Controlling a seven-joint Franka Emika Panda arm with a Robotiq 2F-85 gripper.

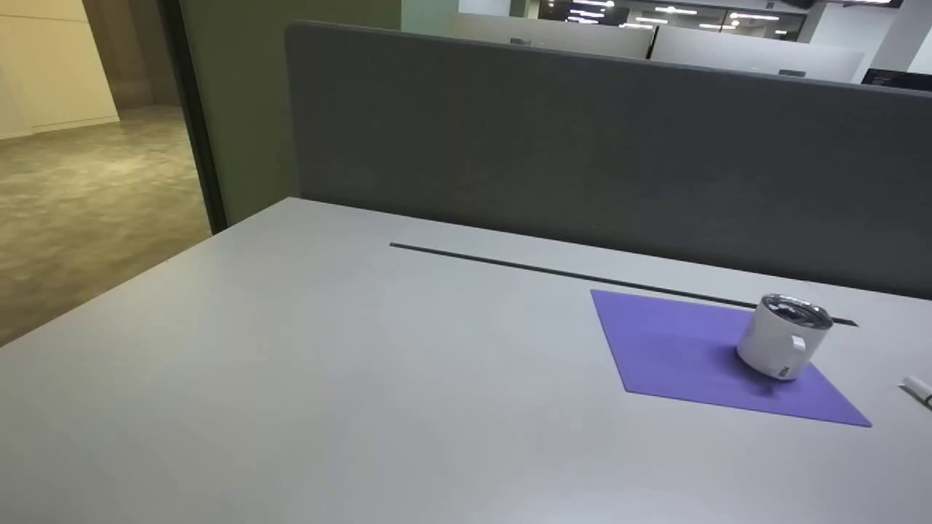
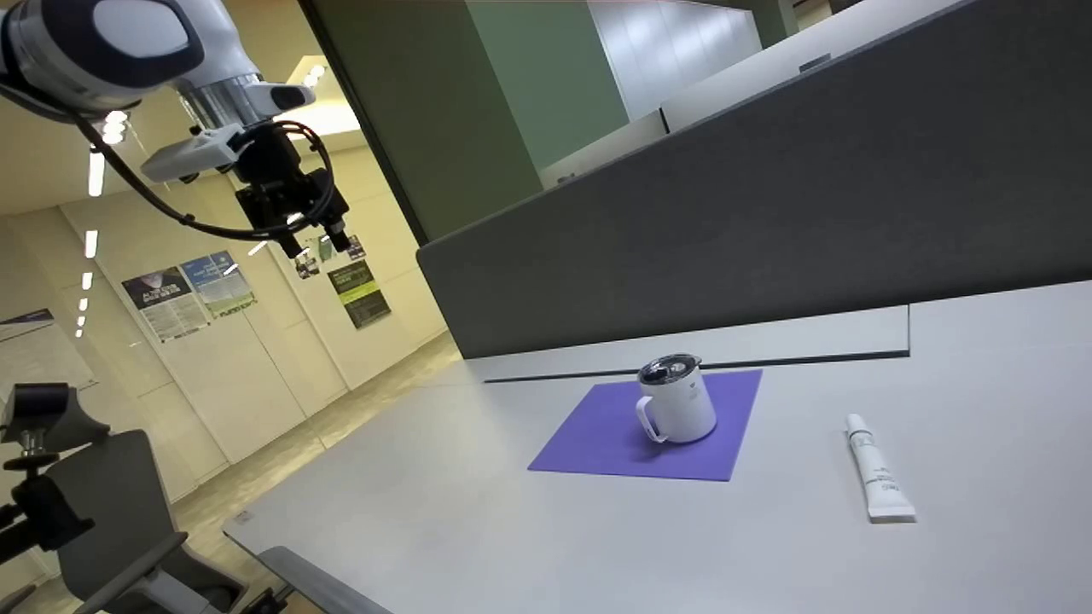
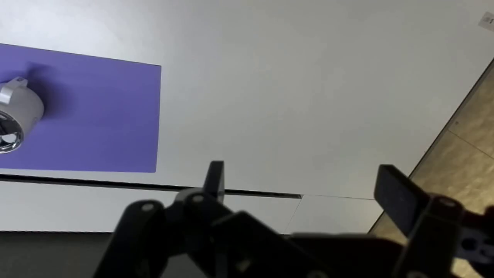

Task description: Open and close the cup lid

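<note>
The cup (image 1: 773,348) is short and white with a handle, and it stands upright on the purple mat (image 1: 666,346). It also shows in an exterior view (image 2: 682,411) and, cut off by the left edge, in the wrist view (image 3: 30,104). The lid (image 1: 798,311) is a dark, shiny round cap seated on the cup's top; it also shows in an exterior view (image 2: 668,368) and in the wrist view (image 3: 8,135). My gripper (image 2: 316,244) is high above the table, well apart from the cup. In the wrist view its fingers (image 3: 301,170) are wide apart with nothing between them.
A white tube (image 2: 877,477) lies on the white table (image 2: 478,512) beside the mat. A tall dark grey divider (image 1: 582,145) runs along the back edge. A dark slot (image 1: 524,267) lies between the mat and the divider. An office chair (image 2: 119,503) stands beyond the table's edge.
</note>
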